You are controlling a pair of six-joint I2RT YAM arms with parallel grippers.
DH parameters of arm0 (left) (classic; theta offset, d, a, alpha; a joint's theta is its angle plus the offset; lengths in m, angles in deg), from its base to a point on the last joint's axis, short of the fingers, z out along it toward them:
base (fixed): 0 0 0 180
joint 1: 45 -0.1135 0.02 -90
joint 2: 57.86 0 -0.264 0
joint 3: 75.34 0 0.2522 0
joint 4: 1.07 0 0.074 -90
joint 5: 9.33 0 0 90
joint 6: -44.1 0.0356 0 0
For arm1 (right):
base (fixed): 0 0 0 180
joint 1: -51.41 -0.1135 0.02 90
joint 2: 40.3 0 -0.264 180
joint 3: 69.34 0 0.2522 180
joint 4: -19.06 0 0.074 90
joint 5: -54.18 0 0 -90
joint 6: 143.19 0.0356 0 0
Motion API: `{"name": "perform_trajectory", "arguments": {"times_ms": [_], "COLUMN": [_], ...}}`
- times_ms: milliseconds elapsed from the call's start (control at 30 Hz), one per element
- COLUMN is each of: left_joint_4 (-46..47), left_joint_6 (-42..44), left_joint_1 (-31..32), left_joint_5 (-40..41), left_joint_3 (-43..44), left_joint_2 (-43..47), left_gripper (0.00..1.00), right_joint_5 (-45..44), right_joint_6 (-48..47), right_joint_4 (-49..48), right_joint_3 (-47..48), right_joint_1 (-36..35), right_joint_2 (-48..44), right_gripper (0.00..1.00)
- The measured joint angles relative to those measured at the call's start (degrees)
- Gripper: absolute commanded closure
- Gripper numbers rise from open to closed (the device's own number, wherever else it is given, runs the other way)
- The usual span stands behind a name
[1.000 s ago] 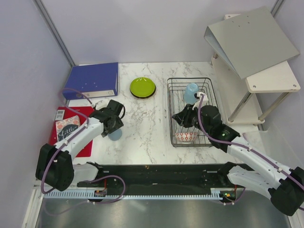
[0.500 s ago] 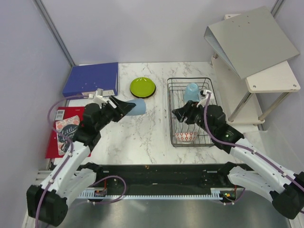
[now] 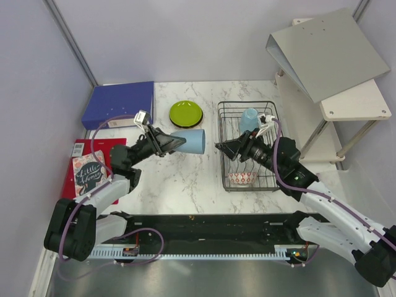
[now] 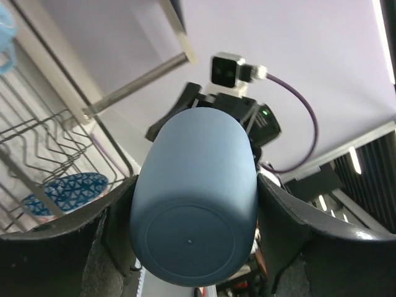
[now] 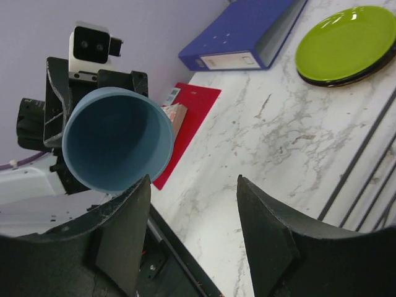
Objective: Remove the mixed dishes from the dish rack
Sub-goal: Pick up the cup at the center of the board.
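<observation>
My left gripper (image 3: 166, 142) is shut on a light blue cup (image 3: 189, 141) and holds it sideways in the air, mouth toward the right arm. In the left wrist view the cup (image 4: 195, 192) sits base-first between both fingers. My right gripper (image 3: 224, 148) is open and empty at the left edge of the black wire dish rack (image 3: 247, 103), facing the cup's mouth (image 5: 117, 145) at close range. The rack holds a second light blue cup (image 3: 249, 119) and a bowl, red-and-white outside (image 3: 241, 178) and blue patterned inside (image 4: 65, 192). A lime green plate (image 3: 186, 113) lies on a black plate on the table.
A blue ring binder (image 3: 120, 104) lies at the back left. A red book (image 3: 93, 170) lies at the left edge. A white shelf (image 3: 356, 102) with a grey binder (image 3: 328, 52) stands to the right of the rack.
My left arm lifted the blue cup off the table's left side and swung it right, turning it sideways. My right gripper rose a little at the rack's left edge.
</observation>
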Motion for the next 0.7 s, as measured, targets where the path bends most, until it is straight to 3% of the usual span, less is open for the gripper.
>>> {"name": "perform_trajectory", "arguments": {"times_ms": [200, 567, 667, 700], "left_joint_4": [6.3, 7.2, 7.0, 6.7], "left_joint_6": [-3.0, -3.6, -3.6, -3.5], "left_joint_1": [0.4, 1.1, 1.7, 1.8], "left_joint_5": [-3.0, -4.0, -4.1, -4.1], "left_joint_3": [0.5, 0.5, 0.5, 0.5], "left_joint_2": [-1.2, -1.5, -1.6, -1.6], "left_gripper": [0.98, 0.98, 0.98, 0.98], "right_joint_5": [5.4, 15.0, 17.9, 18.3], "right_joint_6": [2.4, 6.4, 6.5, 6.4], "right_joint_4": [-6.5, -18.7, -19.4, -19.4], "right_joint_3": [-1.2, -0.8, 0.6, 0.7], "right_joint_1": [0.0, -0.6, -1.9, -2.3], "right_joint_2": [2.8, 10.4, 15.2, 16.2], "right_gripper": [0.36, 0.4, 0.64, 0.87]}}
